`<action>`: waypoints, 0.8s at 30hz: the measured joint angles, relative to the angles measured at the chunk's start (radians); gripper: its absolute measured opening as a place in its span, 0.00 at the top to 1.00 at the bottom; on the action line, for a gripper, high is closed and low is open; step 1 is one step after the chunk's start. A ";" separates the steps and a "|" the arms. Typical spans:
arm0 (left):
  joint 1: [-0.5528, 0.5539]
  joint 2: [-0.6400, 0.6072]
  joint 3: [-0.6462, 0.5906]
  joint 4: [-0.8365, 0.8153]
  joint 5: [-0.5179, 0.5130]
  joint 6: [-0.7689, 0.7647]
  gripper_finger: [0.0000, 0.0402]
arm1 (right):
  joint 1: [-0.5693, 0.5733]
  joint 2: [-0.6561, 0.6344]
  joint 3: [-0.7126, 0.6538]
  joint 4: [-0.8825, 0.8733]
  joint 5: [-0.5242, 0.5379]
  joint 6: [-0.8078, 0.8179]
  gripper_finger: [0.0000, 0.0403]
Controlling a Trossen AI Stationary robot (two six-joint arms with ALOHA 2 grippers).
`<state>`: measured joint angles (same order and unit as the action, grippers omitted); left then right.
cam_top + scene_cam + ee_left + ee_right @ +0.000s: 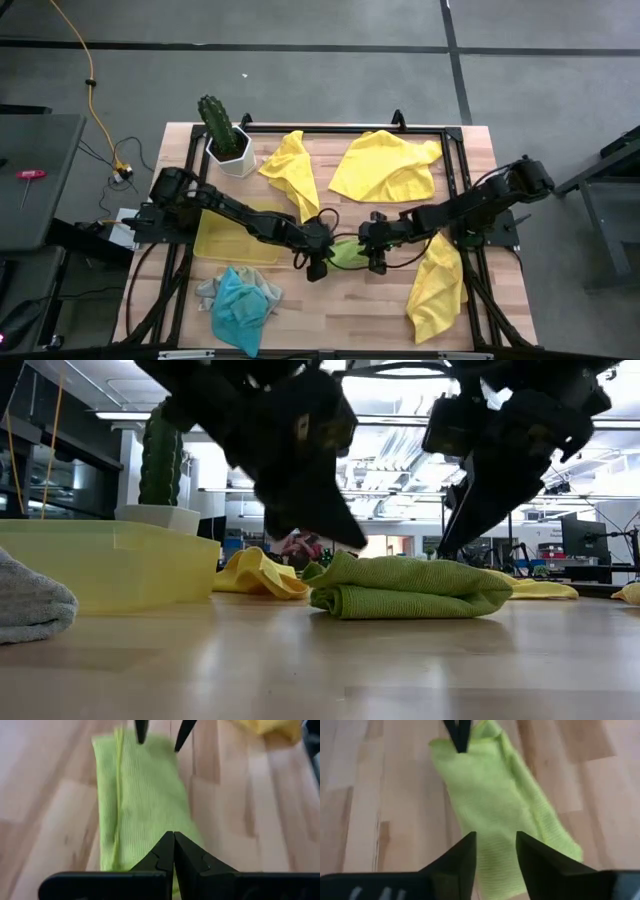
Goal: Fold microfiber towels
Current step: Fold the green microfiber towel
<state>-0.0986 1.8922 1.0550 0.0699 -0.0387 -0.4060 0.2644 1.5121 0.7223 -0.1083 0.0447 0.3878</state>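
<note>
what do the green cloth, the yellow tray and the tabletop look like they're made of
Green cloth: soft knit fabric, likely microfiber; fine ribbed weave, matte, with plump rounded folds.
Yellow tray: apparently rigid translucent plastic; straight walls with light glowing through them.
Tabletop: pale wood planks, seemingly sealed; grain and seams show, with a faint sheen in the low view.

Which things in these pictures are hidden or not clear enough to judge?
- High view: the green towel is mostly covered by the left gripper and right gripper; its folds cannot be counted.
- Low view: the dark arms hide whether either gripper touches the towel.
- High view: the grey towel lies partly under the blue towel; its shape is unclear.
- Low view: the yellow tray hides what lies behind it.
</note>
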 joint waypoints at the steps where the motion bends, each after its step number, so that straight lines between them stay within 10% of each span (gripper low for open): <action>1: 0.000 0.006 -0.001 -0.002 -0.001 0.002 1.00 | 0.000 0.010 0.000 -0.011 -0.010 -0.005 0.72; 24: 0.029 -0.030 0.001 -0.201 0.006 0.156 1.00 | 0.005 -0.077 0.000 -0.240 -0.081 -0.052 0.87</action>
<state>-0.0698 1.8626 1.0557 -0.1307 -0.0330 -0.2501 0.2691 1.4348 0.7223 -0.3478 -0.0364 0.3355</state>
